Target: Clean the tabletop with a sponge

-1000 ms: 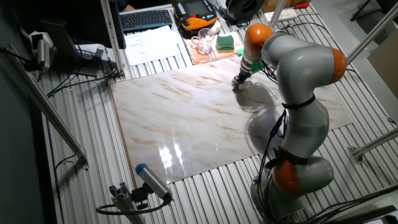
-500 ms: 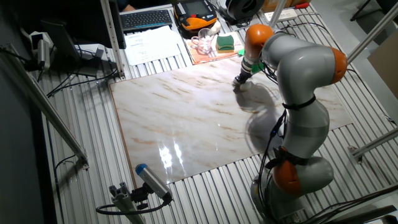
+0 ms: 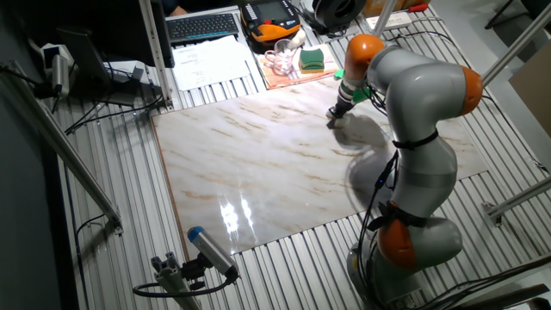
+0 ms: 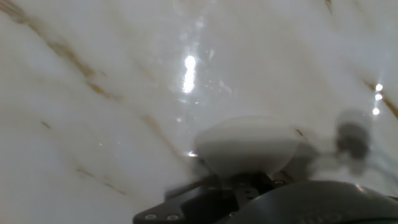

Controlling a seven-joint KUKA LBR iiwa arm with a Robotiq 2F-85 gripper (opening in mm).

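Observation:
The marble tabletop [image 3: 258,172] is a glossy white-beige slab with brown veins; it fills the hand view [image 4: 93,93]. My gripper [image 3: 336,116] is down at the slab's far right part, shut on the cream-white sponge [image 4: 249,146], which presses flat against the marble. In the fixed view the sponge is mostly hidden under the hand. The dark fingers show at the bottom of the hand view.
Behind the slab lie a green-and-yellow sponge [image 3: 312,58], a clear glass item [image 3: 281,60] on an orange mat, papers [image 3: 211,62] and a keyboard [image 3: 202,26]. A blue-tipped cylinder [image 3: 211,250] lies at the front left on the ribbed metal surface [image 3: 112,189].
The gripper with the sponge has slid a little to the right across the slab. Nothing else has moved.

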